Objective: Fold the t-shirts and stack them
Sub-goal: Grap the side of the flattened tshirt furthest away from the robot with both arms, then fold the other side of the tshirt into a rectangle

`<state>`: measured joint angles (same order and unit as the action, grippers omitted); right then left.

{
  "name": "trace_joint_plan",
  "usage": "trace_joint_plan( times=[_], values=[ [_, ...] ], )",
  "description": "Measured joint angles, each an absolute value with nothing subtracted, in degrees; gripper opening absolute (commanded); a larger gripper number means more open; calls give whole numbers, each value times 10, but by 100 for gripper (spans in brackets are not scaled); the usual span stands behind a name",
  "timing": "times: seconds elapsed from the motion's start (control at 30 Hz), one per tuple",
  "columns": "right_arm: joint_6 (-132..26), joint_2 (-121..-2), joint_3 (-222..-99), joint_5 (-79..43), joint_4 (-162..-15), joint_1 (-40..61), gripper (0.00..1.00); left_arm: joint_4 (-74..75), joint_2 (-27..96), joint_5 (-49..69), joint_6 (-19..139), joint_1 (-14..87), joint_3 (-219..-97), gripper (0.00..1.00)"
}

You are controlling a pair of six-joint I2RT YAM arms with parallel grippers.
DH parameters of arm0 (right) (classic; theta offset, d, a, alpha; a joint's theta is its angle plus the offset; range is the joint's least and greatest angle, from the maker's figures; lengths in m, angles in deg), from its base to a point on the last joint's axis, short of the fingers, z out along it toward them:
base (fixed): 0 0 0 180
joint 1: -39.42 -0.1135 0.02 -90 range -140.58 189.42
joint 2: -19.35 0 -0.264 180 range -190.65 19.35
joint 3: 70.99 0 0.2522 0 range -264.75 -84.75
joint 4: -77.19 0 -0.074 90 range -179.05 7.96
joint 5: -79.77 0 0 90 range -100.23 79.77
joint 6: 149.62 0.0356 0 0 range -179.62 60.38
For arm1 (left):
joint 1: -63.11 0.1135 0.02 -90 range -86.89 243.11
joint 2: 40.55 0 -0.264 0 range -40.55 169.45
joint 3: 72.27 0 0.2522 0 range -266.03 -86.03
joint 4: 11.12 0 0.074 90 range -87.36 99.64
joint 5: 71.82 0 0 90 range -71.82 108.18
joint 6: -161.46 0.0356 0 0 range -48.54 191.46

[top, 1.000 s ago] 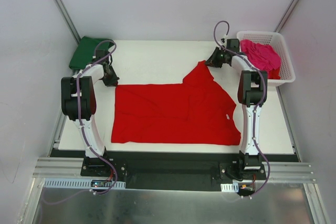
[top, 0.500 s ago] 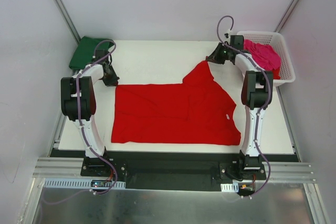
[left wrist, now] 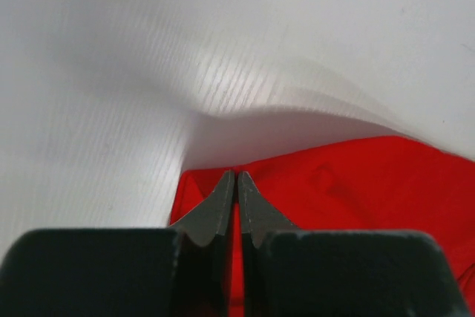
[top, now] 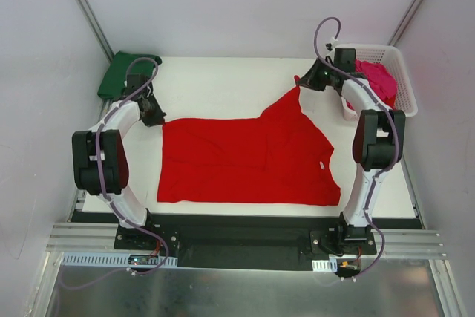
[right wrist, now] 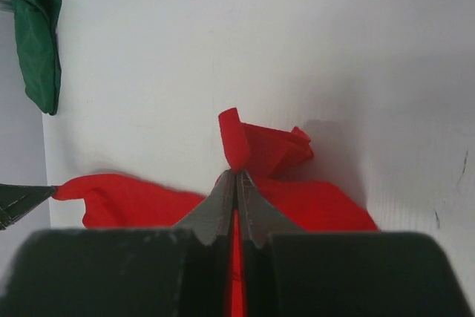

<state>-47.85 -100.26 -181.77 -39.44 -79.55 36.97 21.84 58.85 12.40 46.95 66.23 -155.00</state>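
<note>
I have the red t-shirt lying flat across the middle of the top view, with one sleeve drawn toward the upper right. My left gripper is clenched on the shirt's upper-left corner, and my right gripper pinches the bunched sleeve tip. The cotton looks light, limp and matte, so I expect it to sag and crease between grips. Hems and corners are the places to hold. The folded green t-shirt sits upper left. The pink t-shirt is heaped in the white lattice basket, upper right.
</note>
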Motion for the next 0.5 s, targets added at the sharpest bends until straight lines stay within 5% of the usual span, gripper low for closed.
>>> trace_joint_plan(
  times=[0.5],
  values=[
    [-486, -801, -1630, -341, -772, 370, 2, 220, 423, 116, 444, 662, -1419, 0]
  ],
)
